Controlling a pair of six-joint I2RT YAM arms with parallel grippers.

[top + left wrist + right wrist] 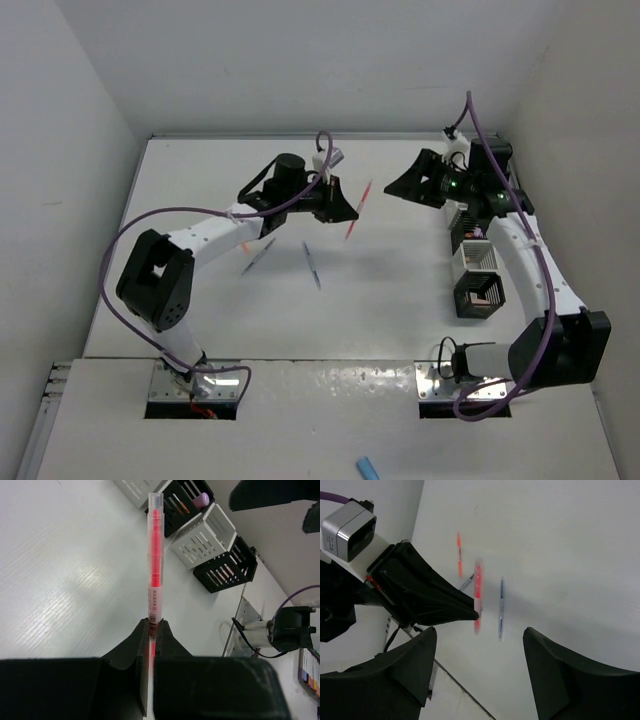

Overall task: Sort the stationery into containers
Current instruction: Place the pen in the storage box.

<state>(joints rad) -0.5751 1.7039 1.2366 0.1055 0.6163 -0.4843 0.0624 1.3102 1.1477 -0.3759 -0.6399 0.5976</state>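
Pink-red and translucent, the held pen (155,555) juts from the left gripper (154,625), whose jaws are clamped tight on its barcoded middle, over the far middle of the white table (200,180). Just to its right the right gripper (480,632) faces it, fingers spread wide with nothing between them, standing between the pen and the mesh containers (210,535). Those boxes run in a row along the right side, white and black by turns; one black box holds a purple-capped marker (201,499). On the table near the left arm lie a blue pen (313,265), a dark pen (258,258) and an orange pen (459,555). A small blue item (367,467) sits on the near ledge.
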